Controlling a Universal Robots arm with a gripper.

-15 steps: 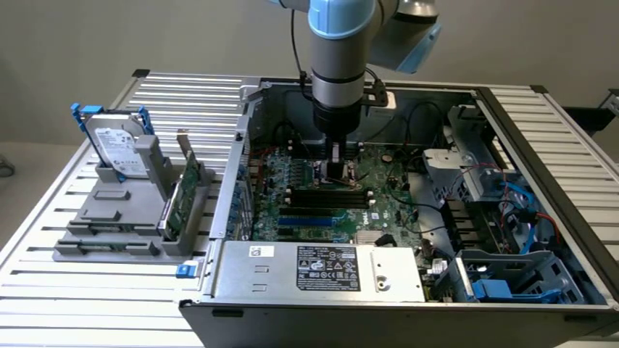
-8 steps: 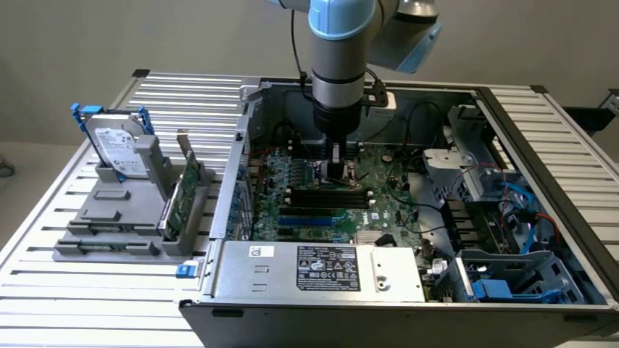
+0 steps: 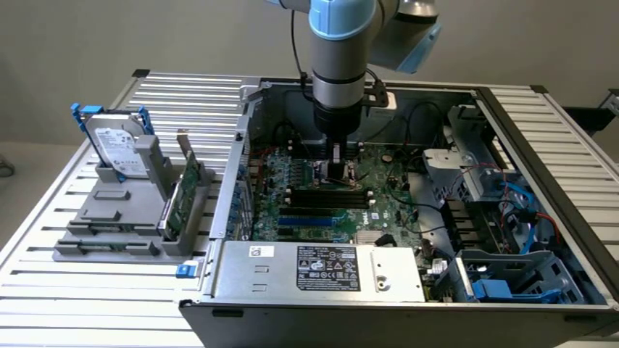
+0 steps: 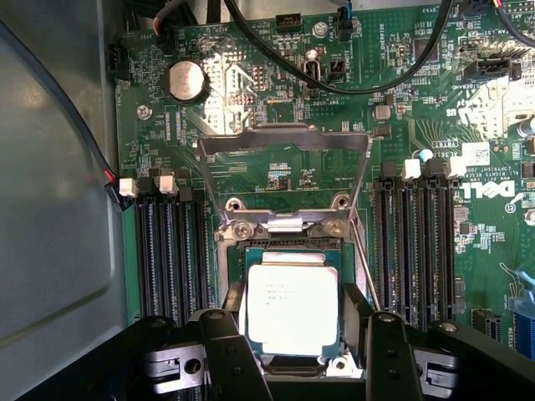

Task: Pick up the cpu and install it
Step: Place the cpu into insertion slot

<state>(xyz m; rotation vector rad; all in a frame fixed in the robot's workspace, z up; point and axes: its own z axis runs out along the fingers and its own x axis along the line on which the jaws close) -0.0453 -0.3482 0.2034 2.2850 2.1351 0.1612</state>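
Inspection as it stands, largest item first. In the exterior view you have the slatted table [image 3: 97,290] carrying an open computer case [image 3: 541,145], with the arm [image 3: 338,58] reaching straight down into it. The power supply [image 3: 320,272] lies along the case's near edge, and the motherboard [image 3: 387,203] lies behind it under the gripper [image 3: 338,170].

Outside the case, toward the exterior view's left, a grey rack [image 3: 106,217] holds a hard drive [image 3: 121,148] standing on edge and a thin green card [image 3: 184,192], well apart from the arm.

The wrist view gives you the detail at the socket. The metal load plate [image 4: 284,142] is swung up and open, and memory slots [image 4: 418,242] run on both sides of it.

The cpu [image 4: 292,305] lies flat, metal top up, squarely over the socket. The gripper [image 4: 294,322] pinches it, with a black finger [image 4: 224,351] against each of two opposite edges. You cannot tell whether the cpu is fully seated.

A coin battery [image 4: 185,81] sits further up the board.
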